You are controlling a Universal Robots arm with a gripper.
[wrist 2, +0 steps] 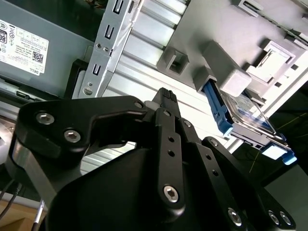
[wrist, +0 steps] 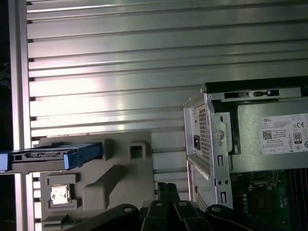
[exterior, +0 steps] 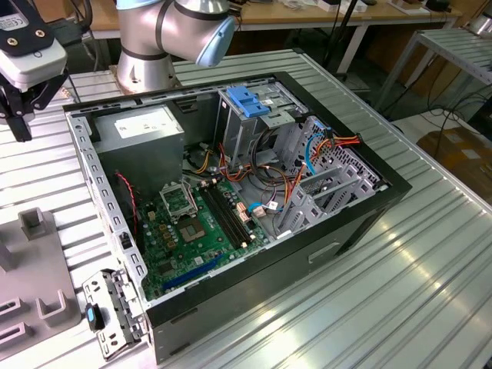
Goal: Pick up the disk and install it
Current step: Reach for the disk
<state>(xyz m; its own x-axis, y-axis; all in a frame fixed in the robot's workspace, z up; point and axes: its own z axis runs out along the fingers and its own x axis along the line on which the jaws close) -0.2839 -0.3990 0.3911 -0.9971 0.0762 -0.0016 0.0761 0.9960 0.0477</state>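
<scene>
The disk (wrist: 48, 157) stands on edge in a slot of a grey fixture (wrist: 120, 173), its blue carrier frame along the edge. In the second wrist view the disk (wrist 2: 250, 118) shows its labelled face and blue frame, leaning in the same fixture (wrist 2: 221, 57). My gripper (wrist 2: 166, 96) hangs above the ribbed table between the fixture and the computer case, apart from the disk. Its fingertips (wrist: 166, 188) meet with nothing between them. In the exterior view the gripper (exterior: 21, 115) is high at the far left, beside the case's corner.
The open computer case (exterior: 361, 223) lies on the ribbed metal table (exterior: 400, 300), with the power supply (exterior: 146, 131), motherboard (exterior: 196, 231) and loose cables inside. A grey drive cage with a blue latch (exterior: 250, 104) stands at its back. A metal bracket (exterior: 115, 311) hinged to the case stands open by the fixture (exterior: 34, 307).
</scene>
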